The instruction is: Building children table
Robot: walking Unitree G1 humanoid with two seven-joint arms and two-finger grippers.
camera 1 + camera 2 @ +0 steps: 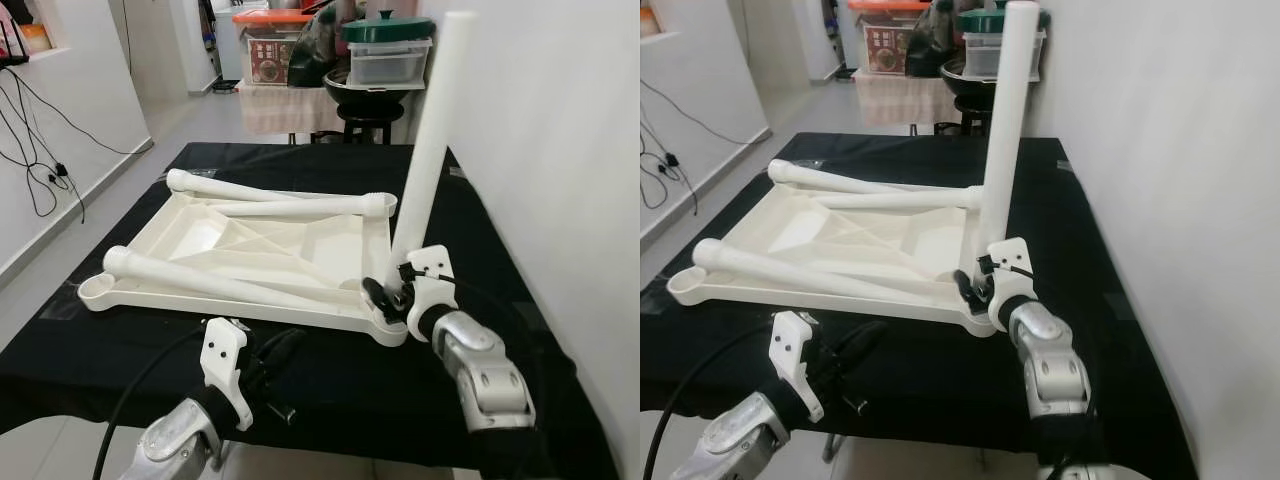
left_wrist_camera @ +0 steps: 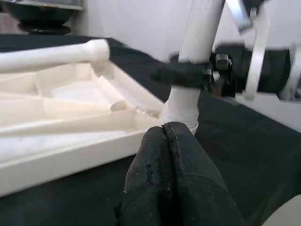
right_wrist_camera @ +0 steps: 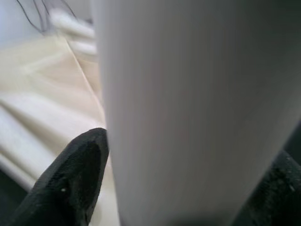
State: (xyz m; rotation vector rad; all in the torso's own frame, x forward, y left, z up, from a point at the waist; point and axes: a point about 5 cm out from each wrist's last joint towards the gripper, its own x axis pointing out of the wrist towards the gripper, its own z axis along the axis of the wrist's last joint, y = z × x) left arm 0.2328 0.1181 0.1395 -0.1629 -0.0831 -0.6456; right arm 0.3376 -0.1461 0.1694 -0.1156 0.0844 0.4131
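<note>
The right tool (image 1: 392, 290) pinches the upright white plastic tube leg (image 1: 432, 140) low down, just above its foot, one black finger (image 3: 70, 181) on each side. The leg stands in the corner socket of the upturned white plastic tabletop (image 1: 200, 240), at the corner nearest the worktop's front-right. The left tool (image 2: 170, 174) hovers over the worktop's front edge with its fingers pressed together and nothing between them, pointing at the base of that same leg.

The tabletop lies underside up on the black-clothed worktop (image 1: 120, 350), towards its left and middle. Three more white tube legs (image 1: 290, 207) lie loose across its ribbed underside, not yet fitted.

The step in hand looks like seating this leg. To do it well, keep the tube square to the tabletop and press straight down along its axis; a sideways lean could jam the collar or tip the panel. The left tool could steady the tabletop's front rim against sliding on the cloth.
</note>
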